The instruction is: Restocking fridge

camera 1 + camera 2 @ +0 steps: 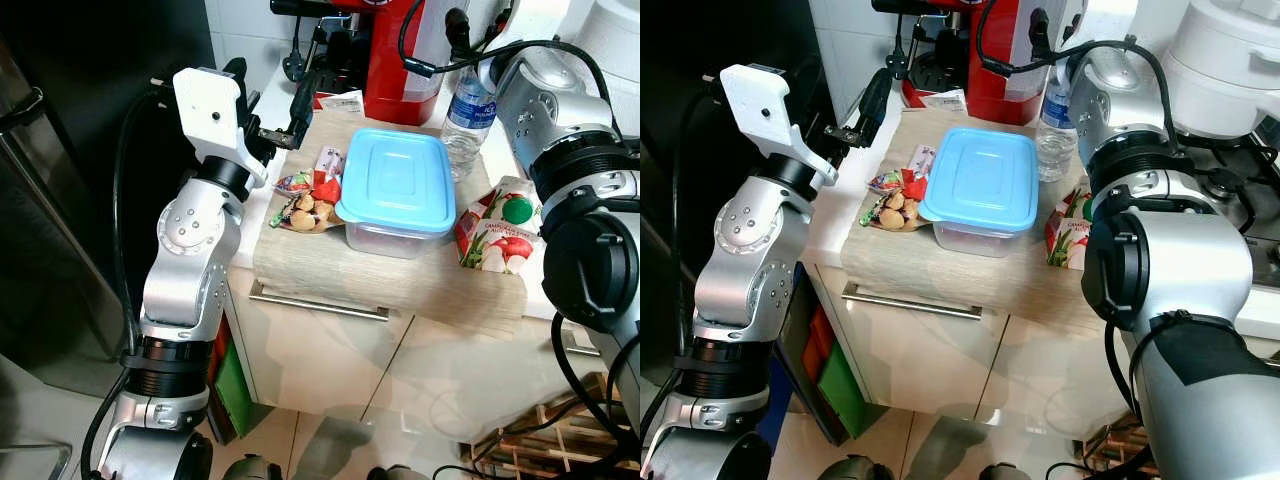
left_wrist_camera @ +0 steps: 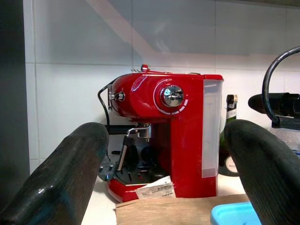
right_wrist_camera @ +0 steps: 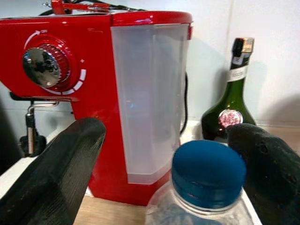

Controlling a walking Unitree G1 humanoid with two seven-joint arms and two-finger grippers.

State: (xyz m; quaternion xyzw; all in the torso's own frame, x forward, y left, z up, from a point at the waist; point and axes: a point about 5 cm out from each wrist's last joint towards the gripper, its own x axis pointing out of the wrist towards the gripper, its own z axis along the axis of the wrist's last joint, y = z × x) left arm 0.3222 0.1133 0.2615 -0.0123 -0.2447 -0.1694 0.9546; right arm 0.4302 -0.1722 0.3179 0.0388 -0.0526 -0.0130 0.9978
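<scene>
Right gripper (image 3: 164,173) spread wide, bottle (image 3: 206,180) cap between its fingers; left gripper (image 2: 164,173) wide, facing the espresso machine (image 2: 164,136).

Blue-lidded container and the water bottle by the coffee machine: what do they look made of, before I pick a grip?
The container looks like plastic: a matte, opaque light-blue lid over a cloudy, see-through base. The water bottle seems to be thin clear plastic, glossy, with a dull dark-blue screw cap. The right gripper hovers open around that cap.
</scene>
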